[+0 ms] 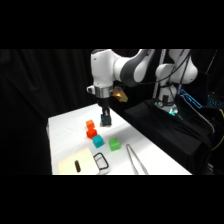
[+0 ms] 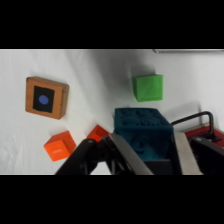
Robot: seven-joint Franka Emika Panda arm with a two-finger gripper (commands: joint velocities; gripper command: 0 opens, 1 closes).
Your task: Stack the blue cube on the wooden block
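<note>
One white table carries scattered cubes against black curtains.

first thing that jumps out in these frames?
The end effector, raised over the middle of the white table with the blue cube clamped between its fingers. In the wrist view, the wooden block with a dark top patch sits apart at upper left, two orange cubes between them.
</note>
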